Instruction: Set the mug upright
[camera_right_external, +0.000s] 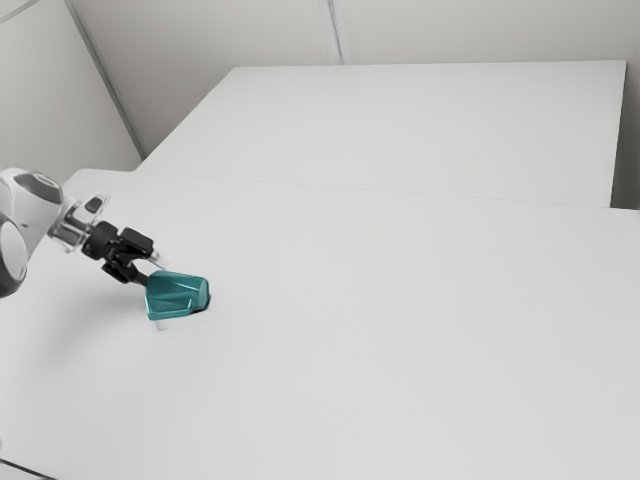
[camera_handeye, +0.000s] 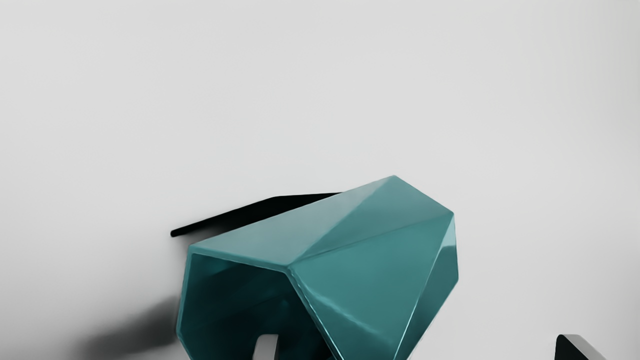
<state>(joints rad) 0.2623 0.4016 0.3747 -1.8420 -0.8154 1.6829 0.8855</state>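
Observation:
In the exterior view, the black gripper (camera_right_external: 152, 269) reaches in from the left, right beside the teal faceted mug (camera_right_external: 178, 296). The mug lies on its side on the white table, its mouth toward the gripper and its base toward the exterior view's right. Seen from the wrist, the gripper (camera_handeye: 421, 348) is open with its fingertips wide apart. One fingertip (camera_handeye: 266, 348) overlaps the mouth of the mug (camera_handeye: 365, 270); whether it is inside cannot be told. The other fingertip (camera_handeye: 575, 348) stands beyond the mug's outer side, with a gap between them.
The white tabletop (camera_right_external: 400, 330) stretches away toward the exterior view's right. Behind it is another large pale surface (camera_right_external: 420, 125), with light walls around. A dark shadow lies along one side of the mug.

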